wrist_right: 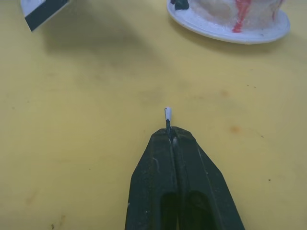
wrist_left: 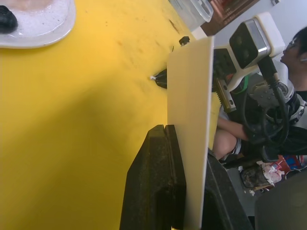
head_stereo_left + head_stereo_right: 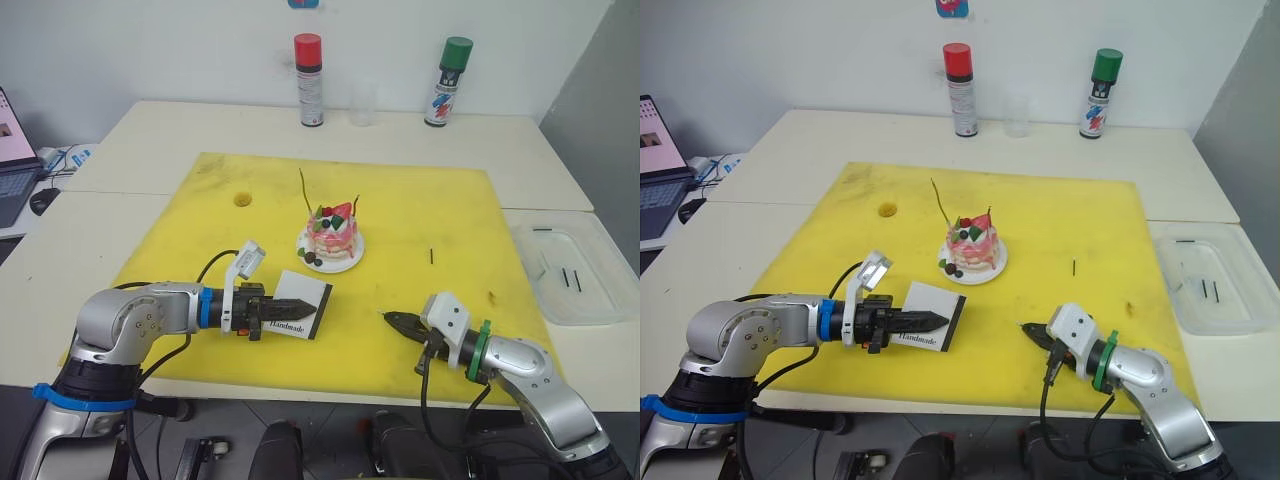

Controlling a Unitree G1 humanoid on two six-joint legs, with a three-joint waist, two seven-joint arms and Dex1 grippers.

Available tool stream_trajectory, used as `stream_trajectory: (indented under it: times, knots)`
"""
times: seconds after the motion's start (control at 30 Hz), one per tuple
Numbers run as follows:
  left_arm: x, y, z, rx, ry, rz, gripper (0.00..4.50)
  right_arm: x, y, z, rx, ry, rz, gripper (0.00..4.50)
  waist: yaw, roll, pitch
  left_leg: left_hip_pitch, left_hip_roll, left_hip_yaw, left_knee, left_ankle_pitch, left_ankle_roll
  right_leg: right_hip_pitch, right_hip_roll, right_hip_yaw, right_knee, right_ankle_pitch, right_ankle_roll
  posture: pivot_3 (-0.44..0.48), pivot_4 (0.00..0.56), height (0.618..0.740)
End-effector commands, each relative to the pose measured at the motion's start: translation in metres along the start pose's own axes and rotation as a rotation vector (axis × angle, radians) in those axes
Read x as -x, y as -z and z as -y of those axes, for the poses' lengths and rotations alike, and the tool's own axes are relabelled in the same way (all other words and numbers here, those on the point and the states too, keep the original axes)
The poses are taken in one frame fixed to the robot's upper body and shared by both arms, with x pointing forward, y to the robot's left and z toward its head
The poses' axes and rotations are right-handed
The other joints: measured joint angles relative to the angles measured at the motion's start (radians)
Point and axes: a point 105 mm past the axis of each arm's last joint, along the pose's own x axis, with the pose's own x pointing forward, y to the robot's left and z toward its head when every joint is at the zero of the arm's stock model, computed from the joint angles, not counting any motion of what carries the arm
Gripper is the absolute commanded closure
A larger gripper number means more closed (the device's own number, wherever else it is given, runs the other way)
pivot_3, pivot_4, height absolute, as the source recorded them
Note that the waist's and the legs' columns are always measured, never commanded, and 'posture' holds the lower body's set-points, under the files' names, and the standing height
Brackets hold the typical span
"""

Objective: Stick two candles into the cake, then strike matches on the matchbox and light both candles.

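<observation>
Gripping matchbox (image 3: 303, 304) lettered "Handmade", left gripper (image 3: 308, 304)

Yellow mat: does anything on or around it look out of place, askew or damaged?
A loose match lies alone on the yellow mat, right of the cake. The mat has a small hole near its far left. One candle in the cake leans left.

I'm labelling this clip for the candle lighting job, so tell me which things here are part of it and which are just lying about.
Part of the job:
- cake with two candles stuck in
- matchbox in the left gripper
- match in the right gripper
- spare match on the mat

Lying about:
- red spray can
- green spray can
- clear cup
- clear tray
- laptop
</observation>
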Motion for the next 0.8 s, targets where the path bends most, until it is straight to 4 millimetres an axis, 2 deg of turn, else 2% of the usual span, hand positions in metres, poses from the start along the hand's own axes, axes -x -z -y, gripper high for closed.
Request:
stream_trajectory:
  times: [0.03,0.23,0.37,0.47,0.8]
  knots:
    - [0.001,-0.014,0.009,-0.022,0.043,0.046,4.50,0.008,-0.031,0.002,0.067,-0.016,0.075,4.48,0.000,0.000,0.000,0.000,0.000,0.000,0.000,0.000,0.000,0.000,0.000,0.000,0.000,0.000,0.000,0.000,0.150,0.704]
    - [-0.003,-0.026,0.015,0.006,0.104,0.070,4.50,0.014,-0.073,-0.008,0.154,-0.126,0.155,4.48,0.000,0.000,0.000,0.000,0.000,0.000,0.000,0.000,0.000,0.000,0.000,0.000,0.000,0.000,0.000,0.000,0.150,0.704]
    - [-0.007,-0.029,0.014,0.007,0.124,0.060,4.50,0.010,-0.097,-0.017,0.181,-0.219,0.211,4.48,0.000,0.000,0.000,0.000,0.000,0.000,0.000,0.000,0.000,0.000,0.000,0.000,0.000,0.000,0.000,0.000,0.150,0.704]
    - [-0.008,-0.030,0.016,0.013,0.151,0.054,4.50,0.004,-0.101,-0.021,0.192,-0.264,0.202,4.48,0.000,0.000,0.000,0.000,0.000,-0.001,0.000,0.000,0.000,0.000,0.000,-0.001,0.000,0.000,0.000,0.000,0.150,0.704]
    - [-0.006,-0.029,0.017,0.032,0.170,0.046,4.50,-0.016,-0.096,-0.026,0.248,-0.330,0.153,4.48,-0.001,0.000,0.000,-0.002,0.000,0.000,-0.001,0.000,0.000,-0.002,0.000,-0.001,0.000,0.000,0.000,0.000,0.150,0.704]
